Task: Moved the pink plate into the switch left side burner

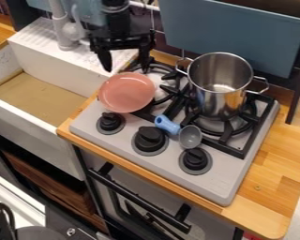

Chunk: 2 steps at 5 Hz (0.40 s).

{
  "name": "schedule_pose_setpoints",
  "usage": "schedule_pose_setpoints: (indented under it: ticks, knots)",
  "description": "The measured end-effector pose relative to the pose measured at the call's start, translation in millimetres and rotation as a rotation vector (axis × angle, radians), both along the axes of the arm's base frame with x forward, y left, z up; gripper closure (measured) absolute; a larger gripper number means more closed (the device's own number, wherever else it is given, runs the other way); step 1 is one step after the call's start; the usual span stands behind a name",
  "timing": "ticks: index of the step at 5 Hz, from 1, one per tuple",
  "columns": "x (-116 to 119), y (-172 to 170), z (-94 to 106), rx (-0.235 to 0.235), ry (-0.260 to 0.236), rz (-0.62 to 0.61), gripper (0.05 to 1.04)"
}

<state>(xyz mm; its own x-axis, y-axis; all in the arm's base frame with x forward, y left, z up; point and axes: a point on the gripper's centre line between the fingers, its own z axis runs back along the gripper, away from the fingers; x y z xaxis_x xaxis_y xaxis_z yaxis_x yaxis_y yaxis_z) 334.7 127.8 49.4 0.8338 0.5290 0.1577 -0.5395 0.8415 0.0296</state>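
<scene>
Camera view: the black two-finger gripper (126,69) hangs at the far left of the stove (228,183), just beyond the far rim of the pink plate (127,92); its jaws stand wide apart. Faint marks, too small to make out, appear on the white wall of the basin (36,107) at left. The plate is round, thus without a distinct long axis, and lies with its hollow face upward, partly over the left burner (159,75) and near the left knob (110,122). Its surface is smooth and somewhat glossy. On the right burner stands a cylindrical pot (216,98) of shiny metal with two wire handles. Between the burners and the knobs lies a ladle (190,136), its blue handle pointing far left, its round grey bowl near right. The counter (274,159) is of light wood strips.
</scene>
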Motion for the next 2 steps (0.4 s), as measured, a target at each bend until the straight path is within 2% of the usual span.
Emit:
schedule_pose_setpoints:
  ticks: [1,2]
  knots:
    - [4.2,-15.4,-1.1,0.01,-0.014,-0.036,0.087]
    - [-10.7,-24.0,12.4,0.003,-0.035,-0.06,0.087]
